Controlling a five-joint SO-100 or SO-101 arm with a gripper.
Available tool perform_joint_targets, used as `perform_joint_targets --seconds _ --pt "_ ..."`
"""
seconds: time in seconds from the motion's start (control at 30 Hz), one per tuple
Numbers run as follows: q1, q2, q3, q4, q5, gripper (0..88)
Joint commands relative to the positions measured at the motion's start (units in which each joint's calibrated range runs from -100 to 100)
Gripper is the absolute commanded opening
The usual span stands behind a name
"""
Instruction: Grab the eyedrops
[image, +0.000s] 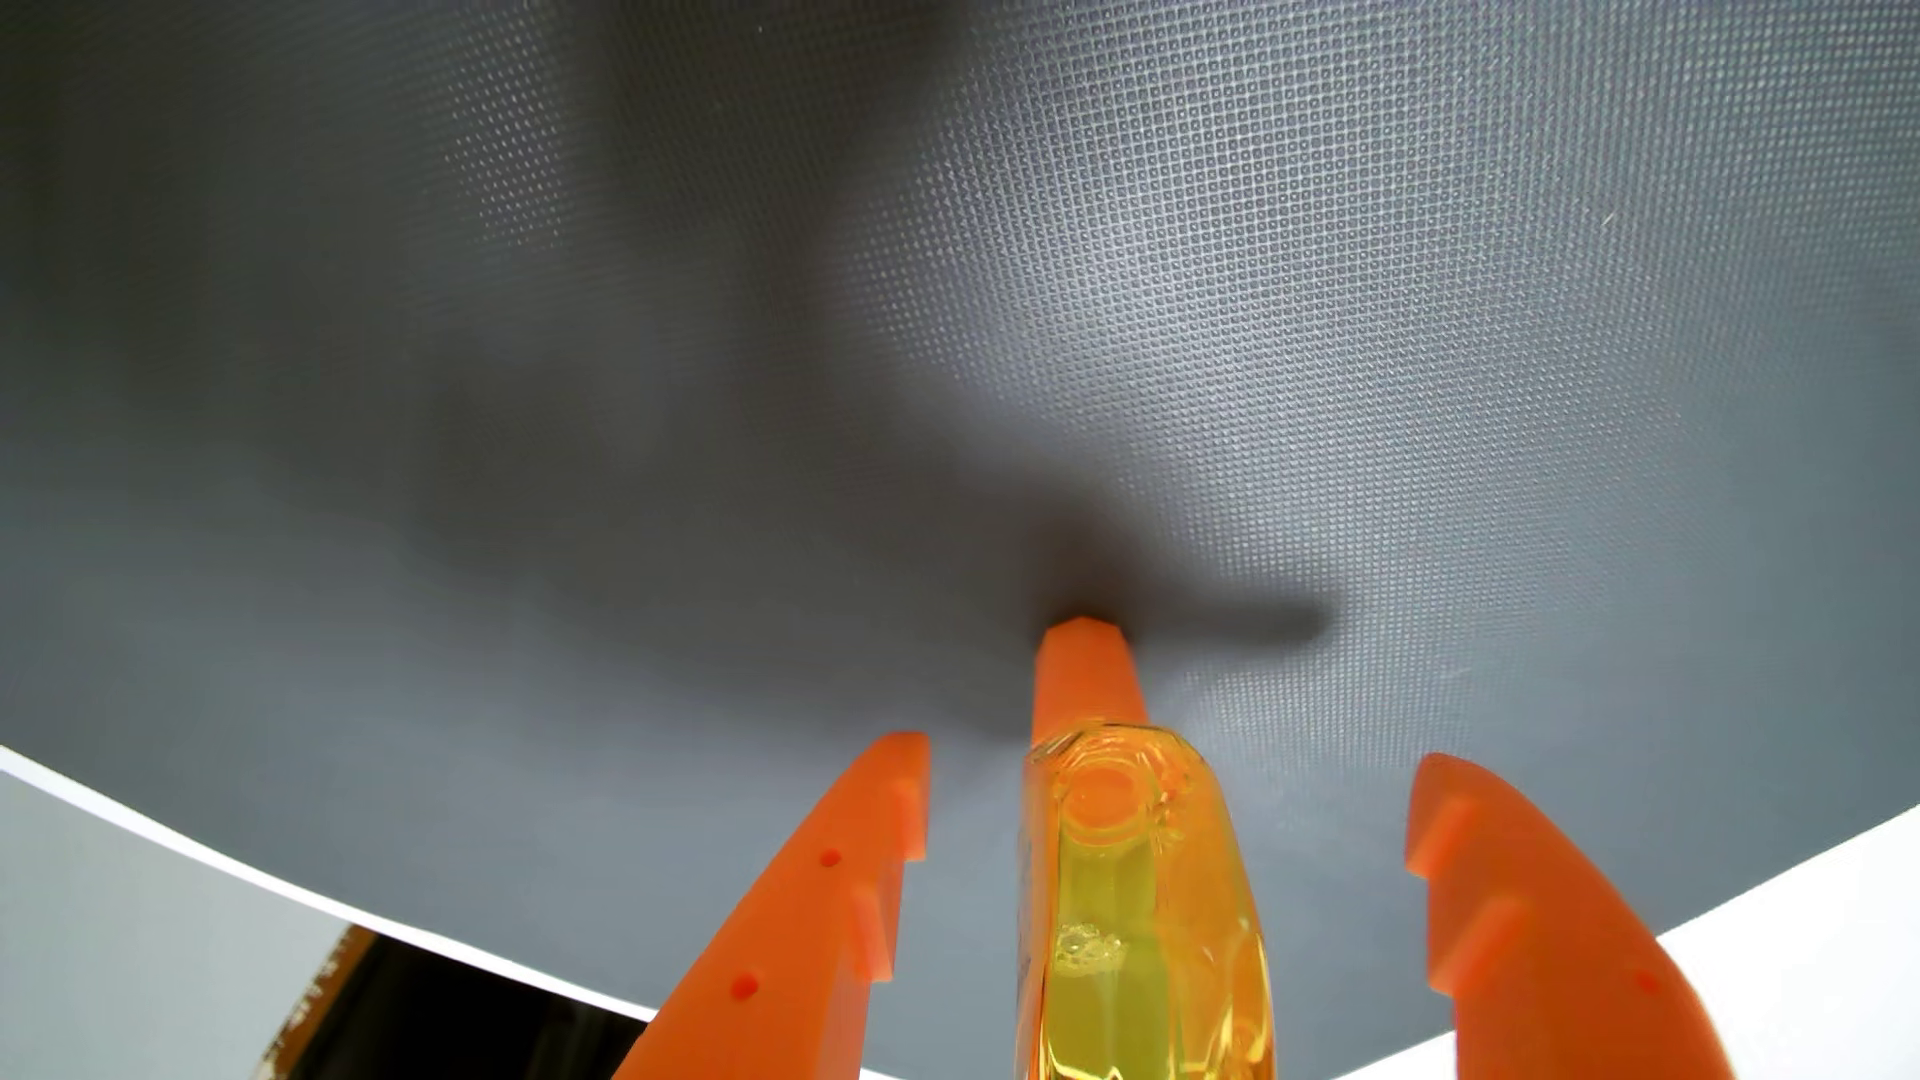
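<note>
I have the hand spread wide, fingers clear on both sides of the eyedrops, which stand on the grey mat near its edge, centred for closing.

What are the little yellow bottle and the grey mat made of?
The eyedrop bottle looks like clear, glossy yellow plastic: bubbles show inside. Its orange cap looks like matte plastic. The mat seems rubbery, with a fine dimpled grid.

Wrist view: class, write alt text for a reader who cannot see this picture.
A yellow eyedrop bottle with an orange cap lies on a dark grey textured mat, between the two spread orange fingers of the open gripper, neither touching it. White table borders the mat.
</note>
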Motion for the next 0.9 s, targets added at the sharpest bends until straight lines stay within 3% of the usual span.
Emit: perform_joint_targets --seconds 0.0,0.23,0.6,0.87 --pt "0.4 -0.7 -2.6 -1.0 -0.2 17.3" --pt "1.2 -0.7 -2.6 -2.7 -1.0 1.1" --pt "1.2 -0.8 -2.6 -2.7 -1.3 0.7" --pt "3.1 -0.9 -12.1 4.2 -8.7 0.6"
